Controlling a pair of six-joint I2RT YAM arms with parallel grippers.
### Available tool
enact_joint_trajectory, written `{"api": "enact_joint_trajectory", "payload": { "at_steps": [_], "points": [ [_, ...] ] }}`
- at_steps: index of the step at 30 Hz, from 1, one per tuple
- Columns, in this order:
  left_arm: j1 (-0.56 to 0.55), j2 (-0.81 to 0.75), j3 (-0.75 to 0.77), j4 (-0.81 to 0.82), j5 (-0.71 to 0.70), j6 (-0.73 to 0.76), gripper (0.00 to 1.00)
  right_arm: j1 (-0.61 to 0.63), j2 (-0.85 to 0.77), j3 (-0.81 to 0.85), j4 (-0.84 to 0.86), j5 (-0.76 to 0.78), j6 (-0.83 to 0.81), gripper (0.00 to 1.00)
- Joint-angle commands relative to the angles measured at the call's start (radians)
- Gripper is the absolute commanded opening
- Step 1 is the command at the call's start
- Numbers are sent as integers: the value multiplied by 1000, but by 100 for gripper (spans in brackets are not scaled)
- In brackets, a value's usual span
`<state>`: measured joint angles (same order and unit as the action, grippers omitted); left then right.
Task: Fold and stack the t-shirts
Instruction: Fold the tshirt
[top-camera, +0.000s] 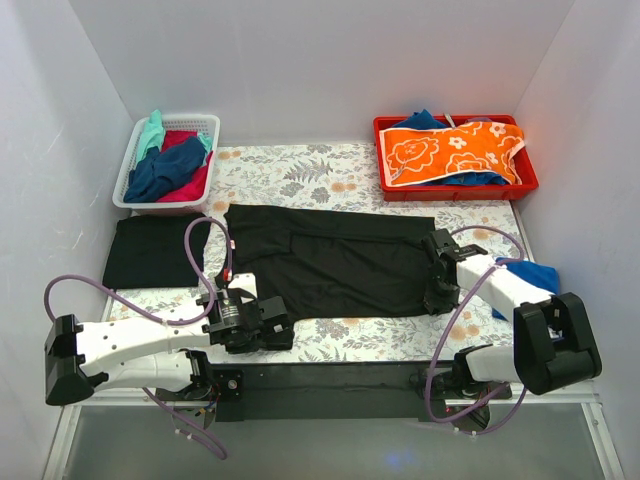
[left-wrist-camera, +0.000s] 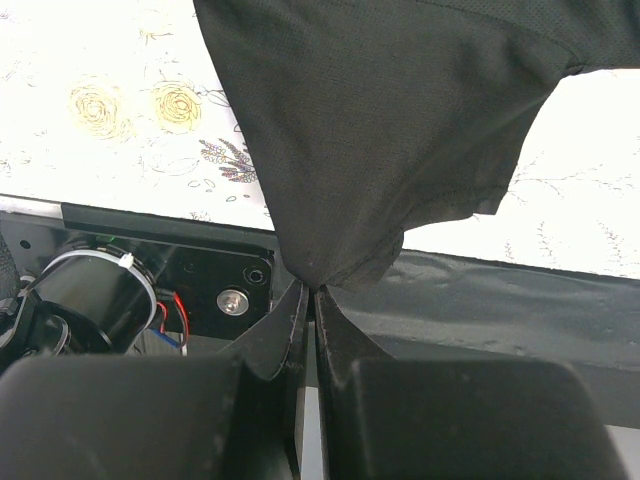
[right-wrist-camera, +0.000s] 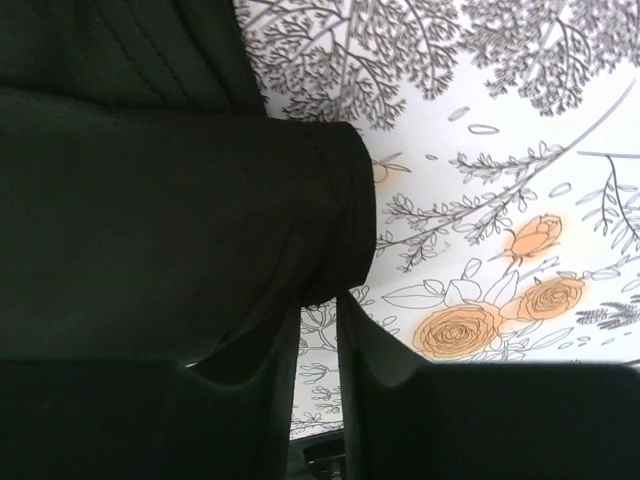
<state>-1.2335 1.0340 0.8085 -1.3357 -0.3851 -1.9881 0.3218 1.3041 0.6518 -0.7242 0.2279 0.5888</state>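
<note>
A large black t-shirt (top-camera: 330, 260) lies spread across the middle of the fern-patterned table covering (top-camera: 300, 170). My left gripper (top-camera: 270, 322) is shut on the shirt's near-left corner. In the left wrist view the cloth (left-wrist-camera: 400, 130) bunches into the closed tips of the left gripper (left-wrist-camera: 313, 287). My right gripper (top-camera: 437, 292) is at the shirt's right edge. In the right wrist view the right gripper (right-wrist-camera: 335, 298) is closing on the hemmed edge of the shirt (right-wrist-camera: 150, 200).
A folded black shirt (top-camera: 150, 250) lies at the left. A white basket (top-camera: 128, 170) at the back left holds teal, blue and red shirts. A red tray (top-camera: 530, 180) at the back right holds an orange floral cloth and blue ones. A blue cloth (top-camera: 538, 272) lies at the right.
</note>
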Motion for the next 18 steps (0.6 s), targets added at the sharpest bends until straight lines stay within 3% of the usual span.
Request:
{"api": "enact_joint_trajectory", "payload": {
  "at_steps": [1,5,7,13,18],
  "points": [
    [-6,-26,31,-57,-31,-385,0,-23,72,-32,238,-8,-32,19],
    [-4,-28,35,-59,-32,-387,0,-35,96,-44,285,-44,-60,11],
    [-4,-29,37,-59,-32,-387,0,-39,101,-47,290,-48,-63,1],
    [-6,-22,67,-57,-43,-376,0,-40,23,-20,185,-12,-43,1],
    [-4,17,167,-57,-103,-325,0,-41,-176,45,30,4,-15,1]
  ]
}}
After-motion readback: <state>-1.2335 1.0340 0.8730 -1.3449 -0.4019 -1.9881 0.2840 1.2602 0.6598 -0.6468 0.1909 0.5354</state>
